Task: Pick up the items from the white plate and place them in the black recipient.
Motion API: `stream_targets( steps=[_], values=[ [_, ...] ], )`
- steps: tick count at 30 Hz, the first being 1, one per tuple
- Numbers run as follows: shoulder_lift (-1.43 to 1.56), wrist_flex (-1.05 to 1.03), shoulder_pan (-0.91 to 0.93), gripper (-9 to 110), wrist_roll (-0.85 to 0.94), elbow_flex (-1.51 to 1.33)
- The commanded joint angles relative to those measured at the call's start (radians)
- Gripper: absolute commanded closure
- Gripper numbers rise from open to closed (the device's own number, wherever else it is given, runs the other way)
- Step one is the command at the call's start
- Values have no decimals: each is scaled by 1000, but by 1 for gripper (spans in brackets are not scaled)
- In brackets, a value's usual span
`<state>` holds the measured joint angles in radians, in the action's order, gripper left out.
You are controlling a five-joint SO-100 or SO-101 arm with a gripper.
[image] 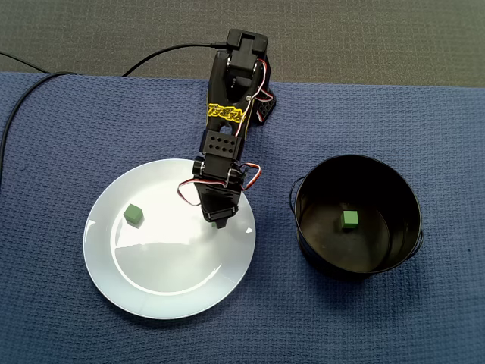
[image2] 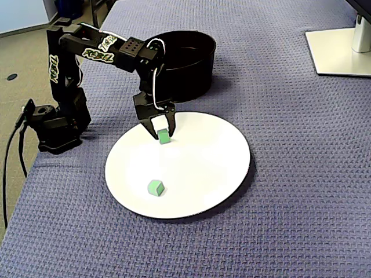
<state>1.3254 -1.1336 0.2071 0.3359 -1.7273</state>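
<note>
A white plate [image: 167, 265] [image2: 208, 162] lies on a blue cloth. One small green cube [image: 133, 214] [image2: 155, 187] rests loose on it. My gripper [image: 220, 220] [image2: 162, 136] points down over the plate's edge nearest the black pot. It is shut on a second green cube [image2: 164, 136], held right at the plate's surface. In the top-down fixed view the gripper body hides that cube. The black pot [image: 398, 201] [image2: 194, 63] stands beside the plate, with another green cube [image: 349, 220] on its floor.
The arm's base [image2: 55, 124] [image: 246, 45] stands at the cloth's edge, and a black cable [image: 23, 98] runs from it. A white monitor stand [image2: 342, 52] sits at the far corner of the table. A wire handle hangs on the pot's side [image: 419, 243].
</note>
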Motion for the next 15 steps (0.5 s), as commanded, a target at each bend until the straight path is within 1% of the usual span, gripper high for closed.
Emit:
stream_targets(
  steps=[1,5,8,11,15],
  values=[
    [41,-5,20,101,17,8],
    [215,-110,71,102,41,103],
    [390,-225,52,102,41,255],
    [499,-330,-51,102,20,492],
    [489,-396,-301,102,-38,778]
  ],
)
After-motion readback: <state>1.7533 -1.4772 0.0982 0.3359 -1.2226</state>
